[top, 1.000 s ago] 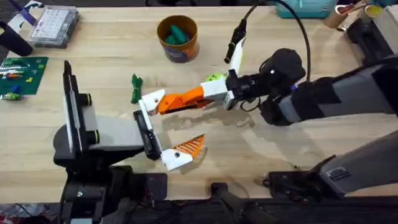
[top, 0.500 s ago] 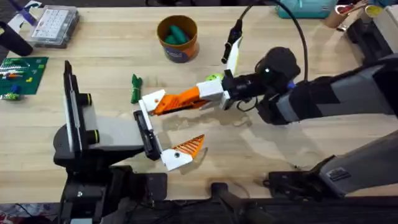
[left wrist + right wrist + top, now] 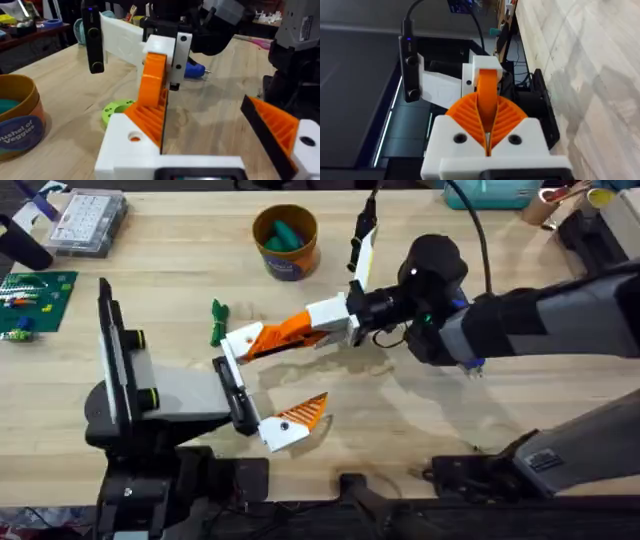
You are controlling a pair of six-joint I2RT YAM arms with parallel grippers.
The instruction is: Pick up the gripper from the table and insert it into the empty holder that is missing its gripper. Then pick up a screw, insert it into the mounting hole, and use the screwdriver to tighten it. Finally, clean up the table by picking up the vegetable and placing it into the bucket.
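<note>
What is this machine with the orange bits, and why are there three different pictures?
It is a robot with two arms at a wooden table. One picture looks down from above; the other two come from small cameras on the arms' wrists. The right gripper, that arm's pincer hand, is shut on the gripper, a small white-and-orange spare part, right by the black holder it belongs in. Also on the table are a green toy vegetable and a yellow bucket.

Legible text noted in one place only — the dark blue label band of the bucket (image 3: 17, 120), seen from the left wrist: partial lettering "ushel of Veggies". Nothing else is readable.
</note>
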